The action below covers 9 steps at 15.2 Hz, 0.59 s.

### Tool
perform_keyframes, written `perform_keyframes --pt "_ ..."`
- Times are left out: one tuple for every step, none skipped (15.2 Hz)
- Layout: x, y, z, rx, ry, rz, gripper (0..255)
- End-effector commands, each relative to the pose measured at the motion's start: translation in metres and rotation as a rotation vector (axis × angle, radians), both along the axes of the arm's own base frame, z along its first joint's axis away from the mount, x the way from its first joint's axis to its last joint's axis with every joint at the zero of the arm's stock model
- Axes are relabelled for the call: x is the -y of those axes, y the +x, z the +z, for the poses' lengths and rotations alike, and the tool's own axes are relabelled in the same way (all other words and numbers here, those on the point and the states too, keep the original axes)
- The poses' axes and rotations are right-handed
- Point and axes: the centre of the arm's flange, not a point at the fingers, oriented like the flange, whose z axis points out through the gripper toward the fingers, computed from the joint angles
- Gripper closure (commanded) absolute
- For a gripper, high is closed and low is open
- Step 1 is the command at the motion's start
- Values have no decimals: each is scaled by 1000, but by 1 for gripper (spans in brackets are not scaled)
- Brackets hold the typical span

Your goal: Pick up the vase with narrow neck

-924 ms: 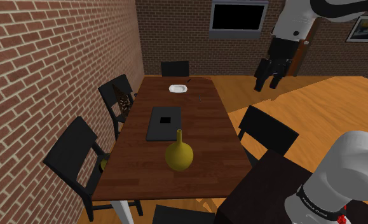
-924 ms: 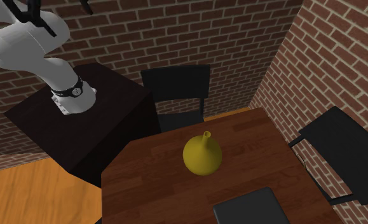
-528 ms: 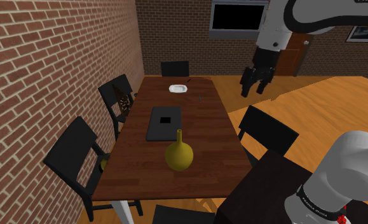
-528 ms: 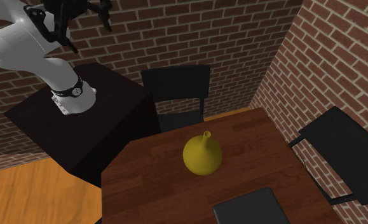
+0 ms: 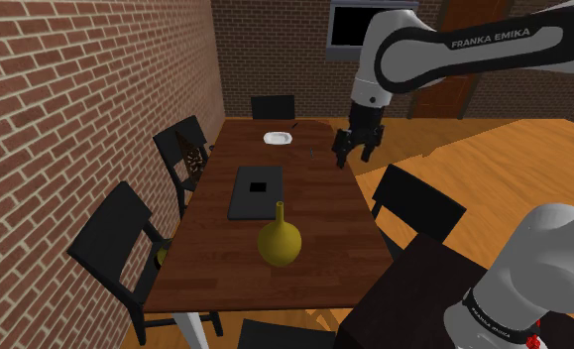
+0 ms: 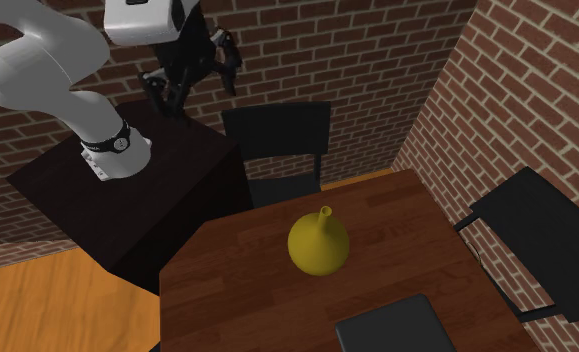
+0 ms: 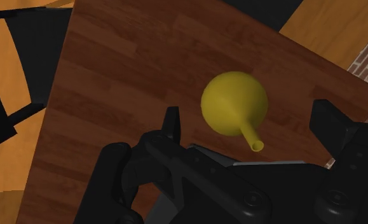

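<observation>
**A:** What is changing?

**B:** The arm is swinging down and in. A moment ago the gripper [image 5: 354,157] was hanging high at the shoulder view's right, out over the floor. Now it is hovering by the far right edge of the table [image 5: 324,233]. In the second exterior view it is coming into sight above the stand [image 6: 127,210].

**A:** And the fingers?

**B:** In the wrist view they are standing wide apart, gripping nothing.

**A:** Where is the vase sitting?

**B:** The yellow vase [image 5: 280,240] is standing upright at the table's near end, just on the near side of a dark slab [image 5: 256,191]. Nothing is touching it. The gripper is hanging well apart from it, farther along the table and higher.

**A:** What is that meaning for the pick?

**B:** I am reading this as the approach getting under way. The hand is still needing to come nearer and lower before closing on the neck.

**A:** Are the views telling different things?

**B:** Yes. The wrist view is looking down on the round body and thin neck, framed between the two fingers, so the aim is looking about right. The shoulder view is showing the gap along the table, and a white dish [image 5: 278,138] at the far end. The second exterior view is showing the height gap, but the fingers are hard to read there, so I am not judging their spread from it.
</observation>
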Motion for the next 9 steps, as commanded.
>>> perform_keyframes --pt "-6 17 -18 -4 -7 1 0" --pt "-10 27 -27 -6 -10 1 0" --pt "-13 36 -36 -8 -14 2 0" --pt "-16 46 -45 -11 -17 2 0" --pt "-20 55 -54 -13 -21 3 0" --pt "-23 65 -63 -15 -24 3 0" --pt "-27 74 -72 -18 -28 4 0" --pt "-30 84 -82 -20 -31 4 0" --pt "-33 93 -91 -22 -35 4 0"
